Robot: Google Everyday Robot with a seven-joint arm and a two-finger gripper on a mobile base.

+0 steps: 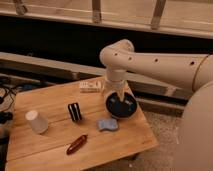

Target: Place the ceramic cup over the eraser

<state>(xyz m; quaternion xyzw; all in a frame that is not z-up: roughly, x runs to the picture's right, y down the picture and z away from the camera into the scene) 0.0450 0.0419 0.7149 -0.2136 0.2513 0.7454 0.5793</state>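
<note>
The white ceramic cup [36, 121] stands on the left side of the wooden table [45, 97]; it is tapered, with the narrow end up. A small black block with white stripes [75, 112], which looks like the eraser, lies near the table's middle, to the right of the cup and apart from it. My gripper [116, 96] hangs from the white arm [150, 62] at the table's right side. It points down just over a dark round bowl [122, 106], far from the cup.
A light blue pad [107, 124] lies in front of the bowl. A red-brown oblong thing [77, 144] lies near the front edge. A small pale packet [91, 86] lies at the back. Cables [6, 92] hang off the table's left.
</note>
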